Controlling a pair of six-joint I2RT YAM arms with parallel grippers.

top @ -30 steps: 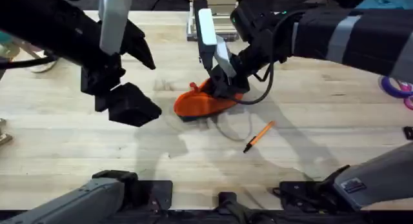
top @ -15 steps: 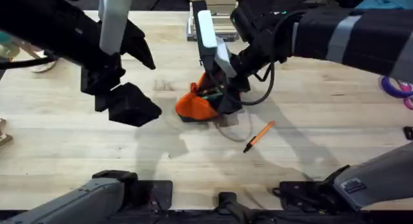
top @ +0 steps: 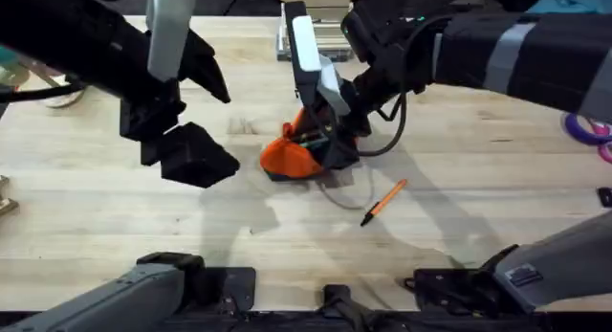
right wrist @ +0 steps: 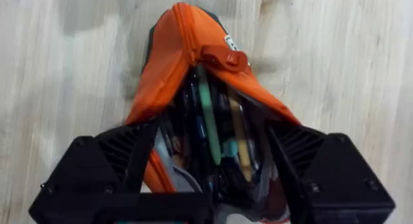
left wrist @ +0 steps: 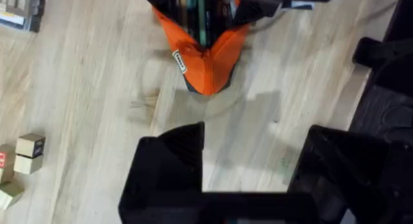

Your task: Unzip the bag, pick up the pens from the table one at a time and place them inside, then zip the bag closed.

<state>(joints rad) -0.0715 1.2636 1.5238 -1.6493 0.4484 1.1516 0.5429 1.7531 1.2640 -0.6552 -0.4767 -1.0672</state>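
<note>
One orange pencil pouch [top: 298,156] sits on the bench [top: 459,208], and one orange pen [top: 383,201] lies loose beside it. Several pens [right wrist: 213,130] show inside the open pouch, too crowded to count. Several small blocks [left wrist: 19,164] lie together.

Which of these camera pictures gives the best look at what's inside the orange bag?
The right wrist view: it looks straight into the open bag, where pens already lie. The left wrist view shows its closed end with a few pen tips. The overhead view shows it small, partly hidden by the right gripper.
</note>
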